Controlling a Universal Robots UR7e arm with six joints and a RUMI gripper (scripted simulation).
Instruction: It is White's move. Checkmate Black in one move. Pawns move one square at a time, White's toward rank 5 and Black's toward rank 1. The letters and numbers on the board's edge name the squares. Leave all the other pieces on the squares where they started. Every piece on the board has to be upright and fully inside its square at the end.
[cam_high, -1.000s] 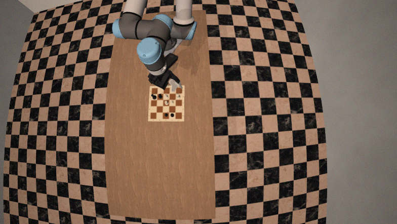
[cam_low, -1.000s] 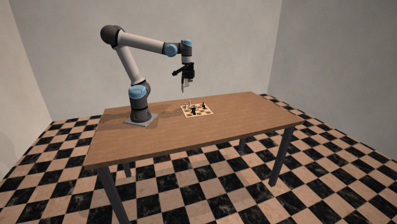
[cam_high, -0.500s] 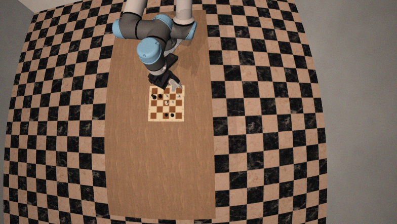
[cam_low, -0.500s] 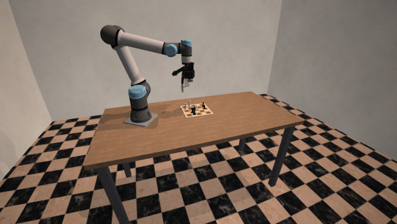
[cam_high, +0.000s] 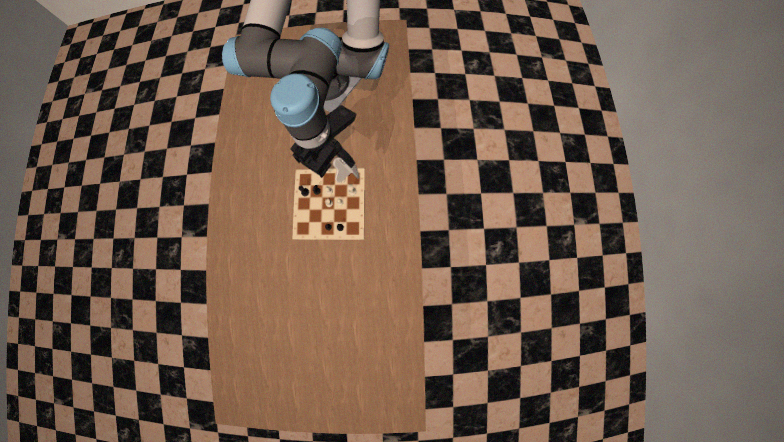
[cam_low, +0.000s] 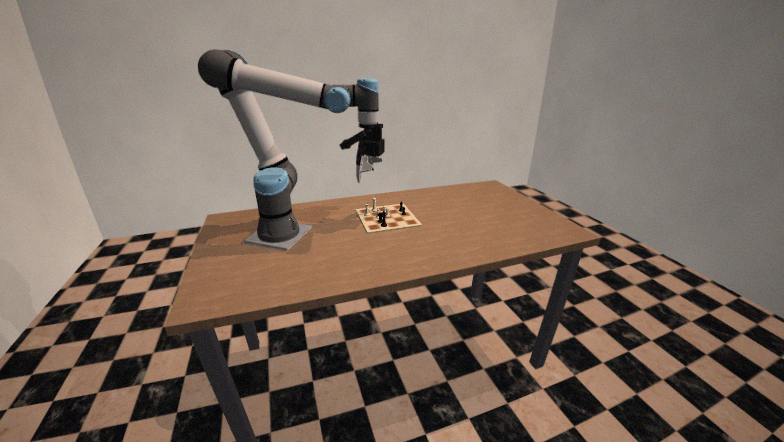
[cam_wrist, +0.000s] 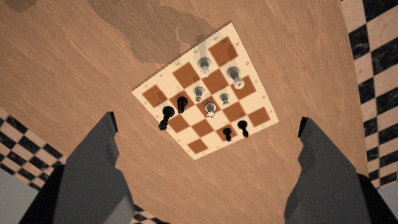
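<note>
A small five-by-five chessboard (cam_high: 324, 204) lies on the wooden table; it also shows in the side view (cam_low: 388, 217) and the wrist view (cam_wrist: 206, 92). Several white pieces stand on it, among them a tall one (cam_wrist: 203, 65), another (cam_wrist: 235, 75) and a smaller one (cam_wrist: 210, 108). Black pieces stand in two pairs: a tall one (cam_wrist: 166, 116) with a shorter one (cam_wrist: 182, 103), and two pawns (cam_wrist: 227, 133) (cam_wrist: 243, 127). All look upright. My gripper (cam_low: 364, 171) hangs high above the board's near-arm edge, open and empty; its two dark fingers frame the wrist view (cam_wrist: 205, 170).
The arm's base (cam_low: 272, 219) stands on a grey plate on the table, left of the board. The table's edges drop to a chequered floor on all sides.
</note>
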